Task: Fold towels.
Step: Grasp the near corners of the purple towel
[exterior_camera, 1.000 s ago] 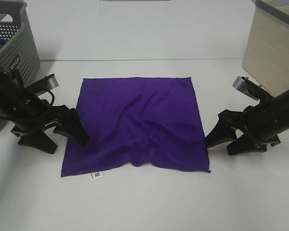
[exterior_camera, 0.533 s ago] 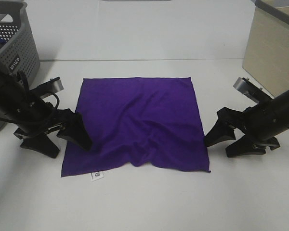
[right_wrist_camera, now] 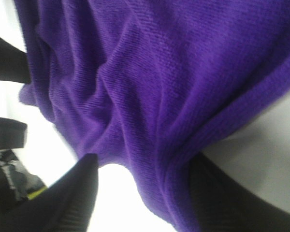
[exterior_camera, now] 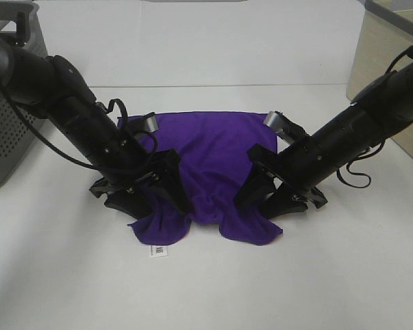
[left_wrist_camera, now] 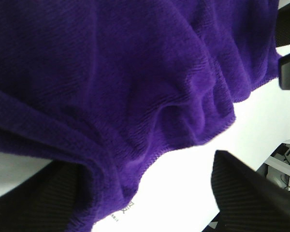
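Observation:
The deep purple towel point(exterior_camera: 213, 148) lies on the white table point(exterior_camera: 206, 289), its near half bunched into folds and its white tag point(exterior_camera: 157, 251) at the near left corner. My left gripper point(exterior_camera: 157, 205) is open and straddles the towel's near left part. My right gripper point(exterior_camera: 261, 204) is open and straddles the near right part. In the left wrist view the towel point(left_wrist_camera: 111, 72) fills the space between the two spread fingers point(left_wrist_camera: 251, 193). In the right wrist view the towel point(right_wrist_camera: 159, 72) sits the same way between the fingers point(right_wrist_camera: 72, 193).
A grey perforated basket point(exterior_camera: 14, 103) stands at the far left. A beige box point(exterior_camera: 389, 62) stands at the far right. The table's back edge meets the wall just behind the towel.
Both arms have swung inward from the towel's sides onto it. The flat towel's near half is now gathered towards the middle, and the tag has shifted right.

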Available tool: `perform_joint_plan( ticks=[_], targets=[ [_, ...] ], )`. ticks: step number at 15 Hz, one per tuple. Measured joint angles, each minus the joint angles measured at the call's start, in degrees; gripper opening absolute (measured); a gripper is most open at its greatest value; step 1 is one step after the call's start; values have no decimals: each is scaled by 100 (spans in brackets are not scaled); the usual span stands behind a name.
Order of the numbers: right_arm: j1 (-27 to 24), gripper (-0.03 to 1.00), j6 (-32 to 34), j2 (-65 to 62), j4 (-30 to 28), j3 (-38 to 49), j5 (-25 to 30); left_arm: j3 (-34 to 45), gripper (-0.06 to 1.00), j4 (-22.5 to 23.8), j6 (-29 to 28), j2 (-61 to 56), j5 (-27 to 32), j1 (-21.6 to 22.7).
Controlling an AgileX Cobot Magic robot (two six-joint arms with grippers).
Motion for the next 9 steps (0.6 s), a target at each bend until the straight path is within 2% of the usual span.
perform_joint_plan(
  ticks=[2,5,6,7,8,9],
  targets=[
    [115,46,728,23,-590,-206,-40,-40,63,-6,-229,46,-34,-57],
    [126,36,1077,23,-854,-229,-69,-40,51,-6,-332,74,-80,-57],
    [126,26,1089,23,-945,-229,-115,-40,40,0,-350,97,-103,-57],
    [126,15,1094,23,-1049,-229,-155,-40,24,46,-350,126,-143,-57],
    [126,9,1094,23,-1083,-229,-160,-40,17,57,-355,143,-160,-57],
    [120,3,1089,23,-1094,-229,-160,-34,2,80,-350,160,-195,-57]
  ],
)
